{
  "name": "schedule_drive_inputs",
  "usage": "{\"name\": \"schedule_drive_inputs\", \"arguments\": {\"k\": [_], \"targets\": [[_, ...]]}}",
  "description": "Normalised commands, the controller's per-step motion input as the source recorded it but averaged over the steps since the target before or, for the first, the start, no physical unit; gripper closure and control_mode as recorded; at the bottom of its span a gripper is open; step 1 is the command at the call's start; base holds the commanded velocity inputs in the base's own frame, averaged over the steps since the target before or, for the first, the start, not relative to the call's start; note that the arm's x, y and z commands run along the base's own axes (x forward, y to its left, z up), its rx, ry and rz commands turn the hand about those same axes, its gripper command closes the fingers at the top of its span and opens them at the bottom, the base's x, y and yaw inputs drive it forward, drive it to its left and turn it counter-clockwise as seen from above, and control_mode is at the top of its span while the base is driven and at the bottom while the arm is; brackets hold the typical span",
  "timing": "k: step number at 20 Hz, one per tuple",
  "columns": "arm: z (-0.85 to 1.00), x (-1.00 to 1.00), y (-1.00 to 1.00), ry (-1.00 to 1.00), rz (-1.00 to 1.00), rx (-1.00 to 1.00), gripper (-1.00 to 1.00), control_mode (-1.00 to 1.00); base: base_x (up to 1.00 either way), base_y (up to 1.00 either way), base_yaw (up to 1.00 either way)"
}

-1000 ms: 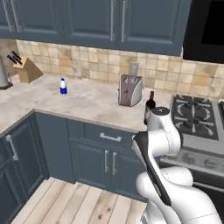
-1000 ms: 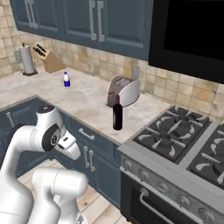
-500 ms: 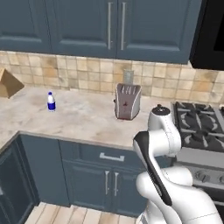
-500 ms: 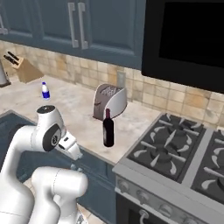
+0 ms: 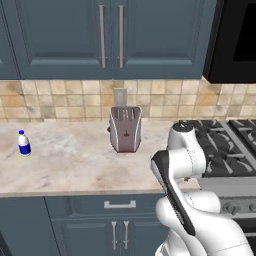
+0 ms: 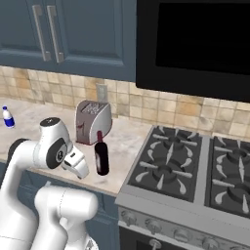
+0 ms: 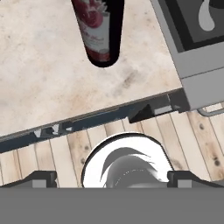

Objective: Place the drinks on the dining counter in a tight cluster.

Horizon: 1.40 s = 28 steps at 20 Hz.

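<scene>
One wine bottle [image 6: 101, 157] upright on counter [image 6: 127, 141], long axis vertical

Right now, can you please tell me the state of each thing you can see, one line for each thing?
wine bottle: upright on the marble counter, near its front edge, not held.
water bottle: upright, far along the counter, cap on.
toaster: standing near the backsplash, slots empty.
gripper: open, holding nothing, apart from the wine bottle.
upper cabinet doors: closed.
stove: burners bare, no flame visible.
</scene>
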Motion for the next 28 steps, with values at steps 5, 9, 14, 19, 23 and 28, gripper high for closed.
{"name": "schedule_drive_inputs", "arguments": {"k": [5,9,14,19,23,28], "targets": [[0.0,0.0,0.0,0.0,0.0,0.0,-1.0,1.0,0.48,0.19,-0.11],[0.0,0.0,0.0,0.0,0.0,0.0,-1.0,1.0,0.05,0.0,0.0],[0.0,0.0,0.0,0.0,0.0,0.0,-1.0,1.0,0.0,0.0,0.0],[0.0,0.0,0.0,0.0,0.0,0.0,-1.0,1.0,0.0,0.0,0.0],[0.0,0.0,0.0,0.0,0.0,0.0,-1.0,1.0,0.0,0.0,0.01],[0.04,-0.12,-0.05,-0.14,0.12,0.02,-1.0,-1.0,-0.01,0.0,0.01]]}}
